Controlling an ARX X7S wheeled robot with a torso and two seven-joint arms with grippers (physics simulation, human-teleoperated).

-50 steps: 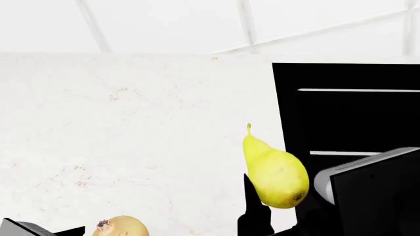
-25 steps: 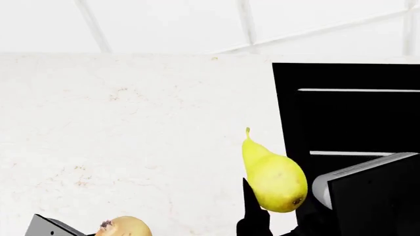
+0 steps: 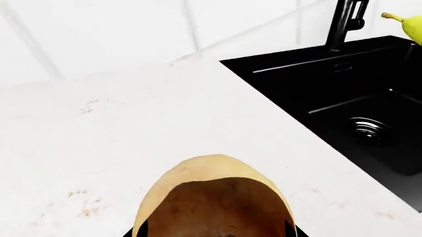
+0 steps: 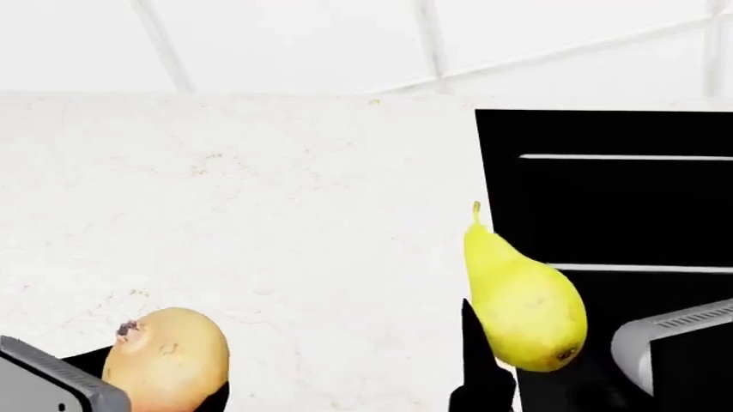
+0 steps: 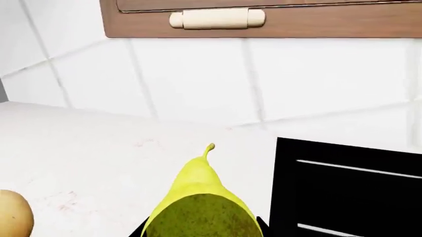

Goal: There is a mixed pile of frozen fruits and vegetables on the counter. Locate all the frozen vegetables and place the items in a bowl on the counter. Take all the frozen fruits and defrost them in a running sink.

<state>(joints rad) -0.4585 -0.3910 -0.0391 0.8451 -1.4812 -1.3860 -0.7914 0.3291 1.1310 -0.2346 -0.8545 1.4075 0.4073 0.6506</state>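
My right gripper (image 4: 530,382) is shut on the yellow pear (image 4: 521,300) and holds it in the air over the left edge of the black sink (image 4: 619,197). The pear's narrow top points away from me; it also fills the right wrist view (image 5: 201,202). My left gripper (image 4: 151,396) is shut on the rounder tan-yellow fruit (image 4: 166,356), dark stem end up, above the white counter (image 4: 263,215). This fruit fills the left wrist view (image 3: 214,202). The eggplant and the bowl are out of view.
The left wrist view shows the sink basin (image 3: 349,98) with its round drain (image 3: 369,129) and the black faucet (image 3: 346,22) at its back. A white tiled wall (image 4: 343,43) runs behind the counter. A brown cabinet (image 5: 264,19) hangs above.
The pear has moved right and up, now over the sink's left edge. My left gripper has risen with the tan fruit, which now shows far more in the head view.
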